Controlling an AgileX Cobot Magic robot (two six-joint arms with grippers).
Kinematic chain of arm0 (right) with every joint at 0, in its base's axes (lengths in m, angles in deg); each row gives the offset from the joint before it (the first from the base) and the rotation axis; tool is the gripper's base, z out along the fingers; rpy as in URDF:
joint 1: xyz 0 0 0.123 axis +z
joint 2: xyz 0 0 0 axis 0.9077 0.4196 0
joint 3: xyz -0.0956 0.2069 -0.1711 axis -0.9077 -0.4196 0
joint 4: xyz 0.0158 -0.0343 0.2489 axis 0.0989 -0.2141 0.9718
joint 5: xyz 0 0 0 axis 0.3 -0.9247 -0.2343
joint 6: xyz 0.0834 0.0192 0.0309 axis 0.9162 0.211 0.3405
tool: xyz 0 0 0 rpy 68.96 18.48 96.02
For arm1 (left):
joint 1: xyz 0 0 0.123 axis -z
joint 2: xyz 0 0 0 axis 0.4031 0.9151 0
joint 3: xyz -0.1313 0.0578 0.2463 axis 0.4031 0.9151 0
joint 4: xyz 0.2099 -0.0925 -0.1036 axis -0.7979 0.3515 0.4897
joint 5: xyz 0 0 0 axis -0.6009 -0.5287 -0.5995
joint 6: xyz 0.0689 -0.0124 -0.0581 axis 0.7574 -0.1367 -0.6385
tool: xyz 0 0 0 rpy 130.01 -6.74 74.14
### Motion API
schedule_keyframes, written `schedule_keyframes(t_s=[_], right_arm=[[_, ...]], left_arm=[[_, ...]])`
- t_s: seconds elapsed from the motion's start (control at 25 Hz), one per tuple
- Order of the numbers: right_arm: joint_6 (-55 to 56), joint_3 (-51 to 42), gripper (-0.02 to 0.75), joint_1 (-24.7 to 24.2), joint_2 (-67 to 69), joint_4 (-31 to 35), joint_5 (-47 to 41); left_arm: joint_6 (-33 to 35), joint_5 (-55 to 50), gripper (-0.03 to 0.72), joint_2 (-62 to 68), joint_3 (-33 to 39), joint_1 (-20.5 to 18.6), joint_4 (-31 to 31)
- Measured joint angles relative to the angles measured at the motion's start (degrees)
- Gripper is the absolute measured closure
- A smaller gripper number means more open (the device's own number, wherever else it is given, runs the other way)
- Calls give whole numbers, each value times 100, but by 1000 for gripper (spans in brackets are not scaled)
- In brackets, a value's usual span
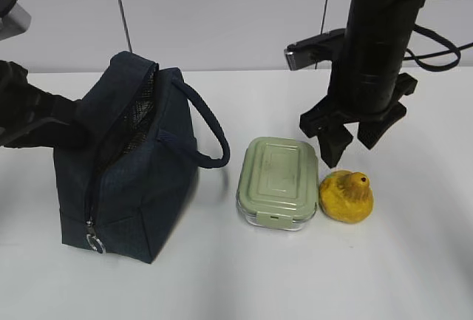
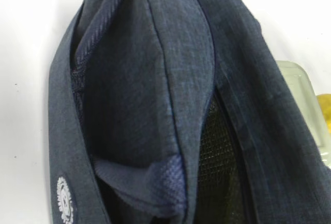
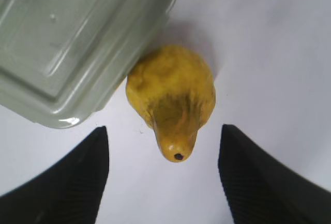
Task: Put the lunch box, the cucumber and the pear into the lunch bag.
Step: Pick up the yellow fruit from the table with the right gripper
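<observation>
Exterior view, left to right. The left arm (image 1: 33, 117), dark and partly out of frame, presses against the left flank of the lunch bag (image 1: 129, 161); its gripper jaws are together. The lunch bag stands upright on the white table (image 1: 244, 283), its top unzipped and gaping, black mesh lining (image 1: 137, 113) exposed, padded loop handle (image 1: 207, 128) arching to its right, and a silver ring pull (image 1: 94, 243) hanging at its lower front corner. A round white emblem (image 2: 65, 200) appears on the bag fabric in the left wrist view; its writing is illegible. Just right of the bag, apart from it, sits the lunch box (image 1: 278, 182), lid on. The pear (image 1: 346, 196) touches the right side of the lunch box, stub uppermost. The right gripper (image 1: 353, 137) hovers above the pear, fingers (image 3: 67, 182) spread wide and holding nothing. The cucumber is not visible.
</observation>
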Motion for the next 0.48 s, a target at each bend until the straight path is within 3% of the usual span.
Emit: schedule_keyframes(t_s=[0.48], right_arm=[[13, -517, 234, -9, 10, -149, 440]], left_arm=[[0, 0, 685, 0, 0, 0, -20]])
